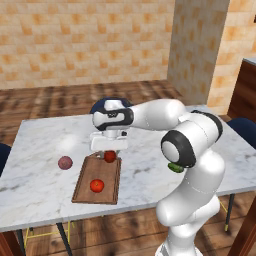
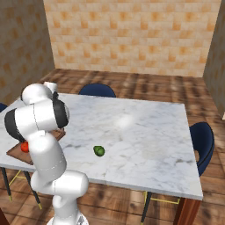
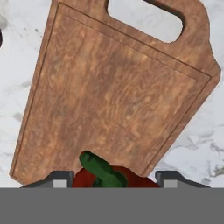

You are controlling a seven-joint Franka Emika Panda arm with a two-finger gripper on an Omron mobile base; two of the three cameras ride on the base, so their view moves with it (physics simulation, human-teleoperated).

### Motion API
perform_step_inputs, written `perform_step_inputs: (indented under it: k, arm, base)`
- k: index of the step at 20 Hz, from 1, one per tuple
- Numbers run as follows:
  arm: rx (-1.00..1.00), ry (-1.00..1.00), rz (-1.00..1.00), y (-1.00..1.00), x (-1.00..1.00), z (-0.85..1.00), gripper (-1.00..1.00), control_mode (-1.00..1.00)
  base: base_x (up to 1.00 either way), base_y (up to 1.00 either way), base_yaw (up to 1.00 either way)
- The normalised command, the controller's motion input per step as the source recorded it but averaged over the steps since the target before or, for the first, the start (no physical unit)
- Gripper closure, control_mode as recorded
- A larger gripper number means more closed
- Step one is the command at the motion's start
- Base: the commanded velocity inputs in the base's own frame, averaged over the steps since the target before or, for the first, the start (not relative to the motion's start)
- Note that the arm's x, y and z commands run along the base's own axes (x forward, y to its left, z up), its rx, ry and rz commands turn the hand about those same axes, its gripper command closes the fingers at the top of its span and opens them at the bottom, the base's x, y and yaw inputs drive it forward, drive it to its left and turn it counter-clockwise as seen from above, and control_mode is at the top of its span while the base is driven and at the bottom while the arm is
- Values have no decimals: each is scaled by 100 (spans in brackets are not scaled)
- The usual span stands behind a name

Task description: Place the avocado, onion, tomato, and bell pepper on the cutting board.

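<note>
The bell pepper (image 3: pixel 107 177), red with a green stem, sits between the two fingers of the claw (image 3: pixel 113 177), pinched there just above the far end of the cutting board (image 3: pixel 113 92). In the left base view the pepper (image 1: pixel 110 156) hangs under the claw (image 1: pixel 109 150) at the board's far end, the end with the handle cutout. Farther down the cutting board (image 1: pixel 85 187) lies the tomato (image 1: pixel 97 186), resting on the wood. The onion (image 1: pixel 65 162) lies on the tabletop (image 1: pixel 45 145) just left of the board, apart from it. The avocado (image 2: pixel 99 151) lies on the bare marble well to the right of the board, near the tabletop's front edge.
</note>
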Motion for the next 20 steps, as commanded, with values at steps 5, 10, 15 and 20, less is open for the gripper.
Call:
perform_step_inputs:
  k: [5,10,15,20]
  arm:
    - [-1,-1,0,37,0,0,100,-100]
    - [-2,0,0,22,10,0,100,-100]
    - [-4,0,-1,29,38,-2,100,-100]
    - [-7,0,-3,24,21,-12,100,-100]
  base:
    - [0,0,0]
    - [0,0,0]
    - [0,0,0]
    - [0,0,0]
